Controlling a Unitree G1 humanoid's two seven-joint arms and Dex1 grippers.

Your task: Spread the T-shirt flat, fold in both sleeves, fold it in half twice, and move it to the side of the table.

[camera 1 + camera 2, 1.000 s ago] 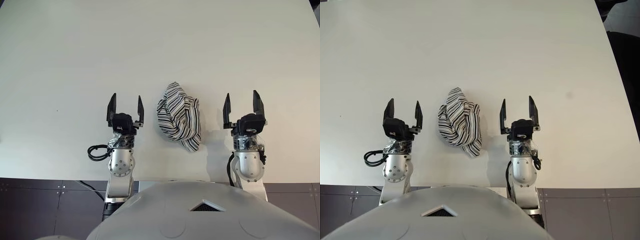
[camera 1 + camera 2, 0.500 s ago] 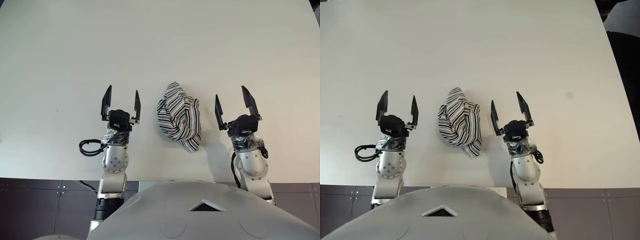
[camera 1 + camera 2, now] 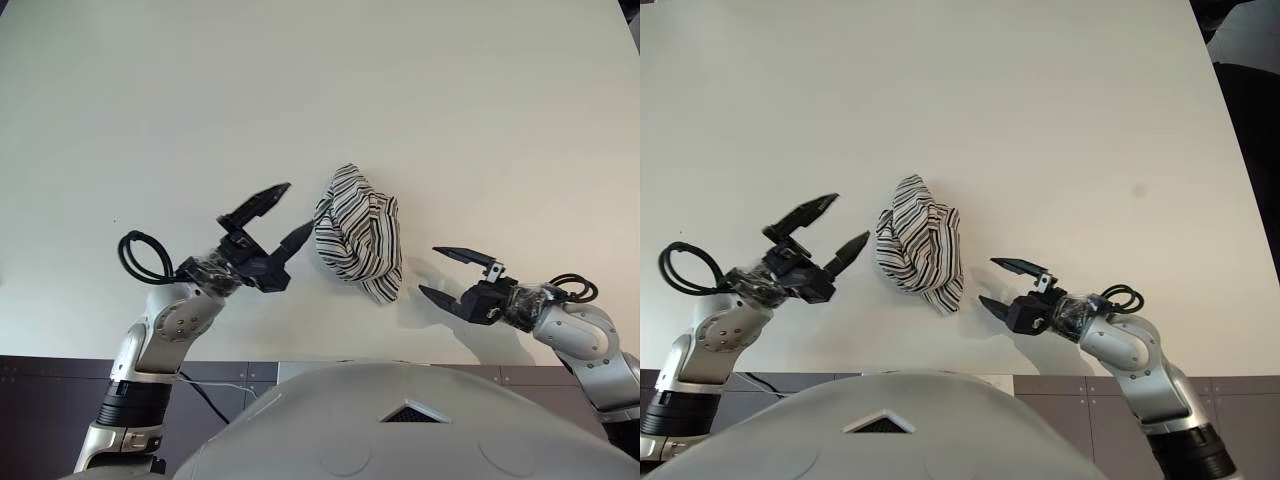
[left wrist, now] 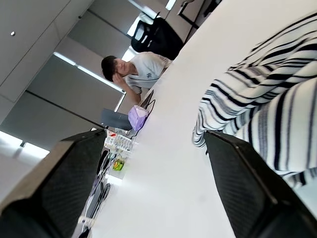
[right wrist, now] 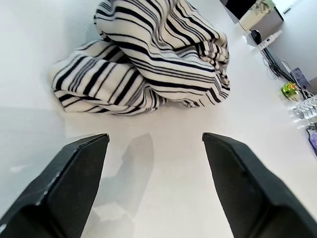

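A black-and-white striped T-shirt [image 3: 359, 235] lies crumpled in a heap on the white table [image 3: 320, 90], near its front edge. My left gripper [image 3: 291, 212] is open just left of the heap, its fingers pointing at the cloth without holding it. My right gripper [image 3: 428, 272] is open to the right of the heap's lower end, turned sideways toward it, a short gap away. The right wrist view has the T-shirt [image 5: 158, 59] beyond the two spread fingers [image 5: 74, 188]. In the left wrist view, the striped cloth [image 4: 267, 99] sits close to one finger.
The white table spreads wide and bare to the back, left and right of the heap. Its front edge [image 3: 330, 362] runs just below both grippers. A faint smudge [image 3: 1137, 190] marks the tabletop at the right.
Both arms have swung from pointing straight ahead to pointing inward at the T-shirt. The left gripper came close to the heap's left side, the right dropped low near its right end. The T-shirt has not moved.
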